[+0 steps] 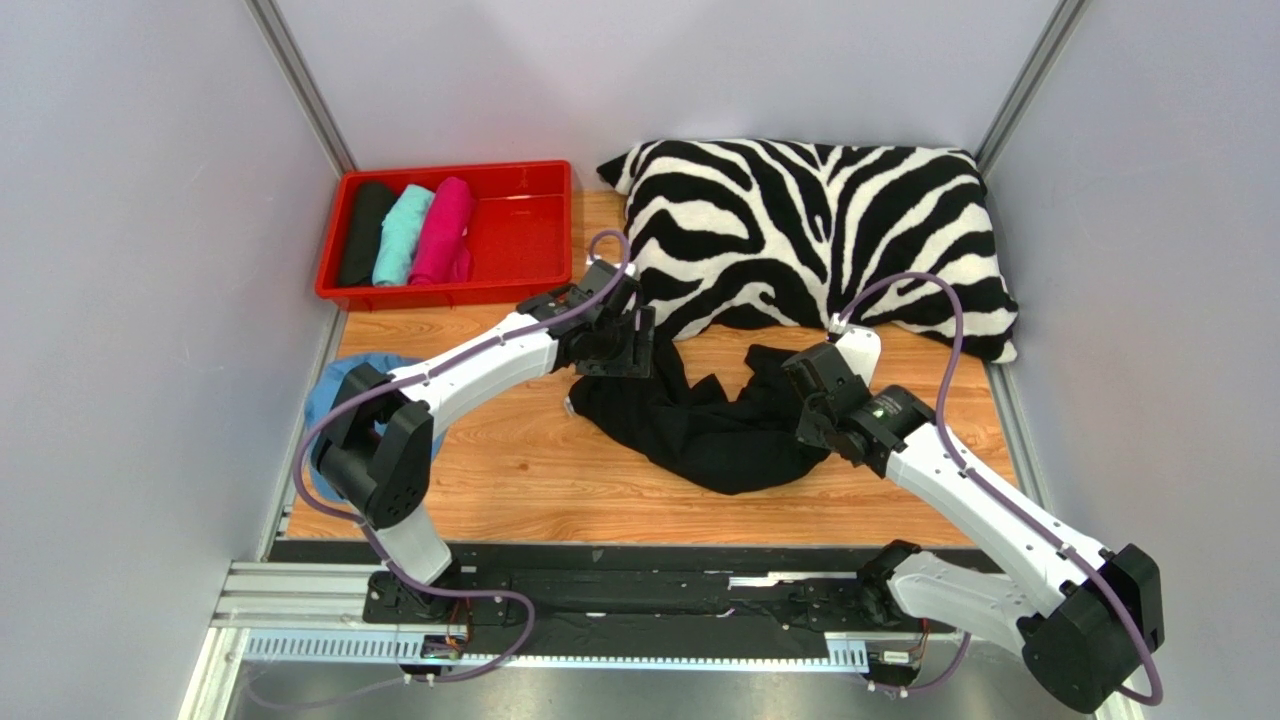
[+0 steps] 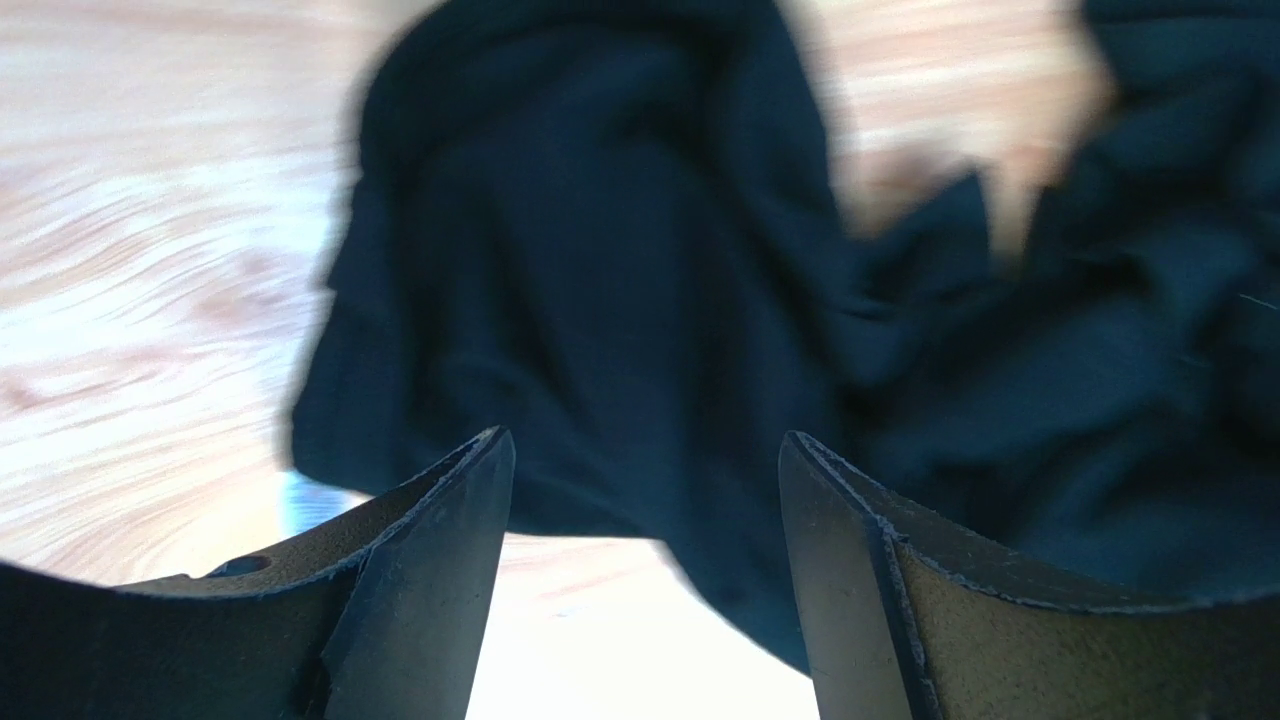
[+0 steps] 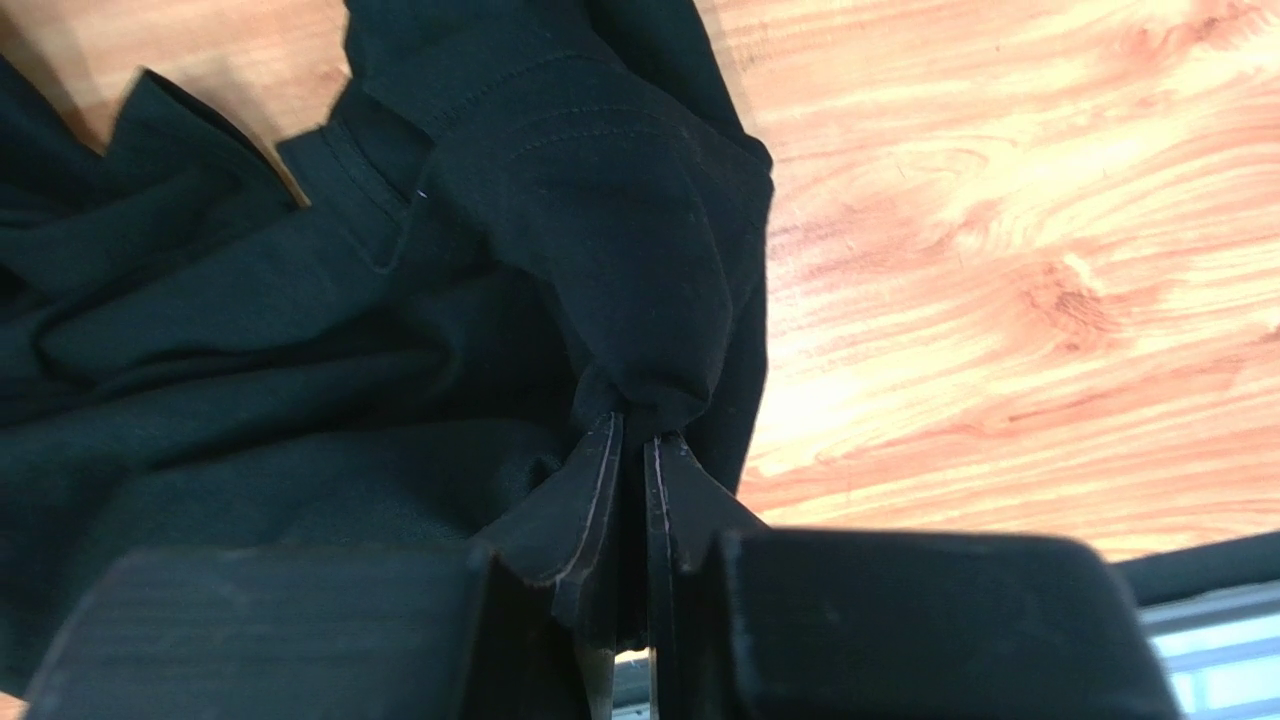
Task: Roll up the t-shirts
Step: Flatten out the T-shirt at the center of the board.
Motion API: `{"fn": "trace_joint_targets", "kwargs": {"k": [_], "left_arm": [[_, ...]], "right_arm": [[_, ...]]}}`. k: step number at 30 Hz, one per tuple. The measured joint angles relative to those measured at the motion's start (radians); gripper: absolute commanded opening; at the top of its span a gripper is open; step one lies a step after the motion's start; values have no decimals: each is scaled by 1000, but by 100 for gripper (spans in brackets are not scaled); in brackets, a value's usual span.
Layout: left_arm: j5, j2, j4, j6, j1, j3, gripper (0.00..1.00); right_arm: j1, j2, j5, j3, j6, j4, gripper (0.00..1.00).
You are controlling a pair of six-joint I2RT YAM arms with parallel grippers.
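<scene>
So, our left hand (image 2: 646, 450) has its fingers wide apart, holding nothing, just over the crumpled black cotton t-shirt (image 1: 706, 428) on the wooden tabletop (image 1: 496, 480). Our right hand (image 3: 631, 428) is pinched tight on a fold of it. Left wrist view's blurry, shirt edges smeared.
</scene>
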Motion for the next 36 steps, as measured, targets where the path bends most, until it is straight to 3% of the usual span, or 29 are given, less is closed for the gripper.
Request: {"fn": "trace_joint_targets", "kwargs": {"k": [3, 9, 12, 14, 20, 26, 31, 36], "left_arm": [[-1, 0, -13, 2, -45, 53, 70], [-90, 75, -61, -1, -138, 137, 53], [-132, 138, -88, -8, -168, 135, 32], [-157, 169, -100, -12, -176, 130, 0], [-287, 129, -148, -20, -179, 103, 0], [-440, -199, -270, -11, -166, 163, 0], [-481, -476, -327, -4, -171, 264, 0], [-484, -586, -375, -8, -206, 358, 0]], "right_arm": [[-4, 0, -1, 0, 0, 21, 10], [-8, 5, -7, 0, -1, 41, 10], [-17, 16, -9, 3, -2, 47, 9], [-32, 24, -13, 18, -10, 45, 5], [-80, 48, -17, 191, -47, 31, 0], [-85, 90, 24, 519, -124, 4, 0], [-86, 56, 75, 712, -194, 5, 0], [-78, -2, 62, 813, -246, 7, 0]]}}
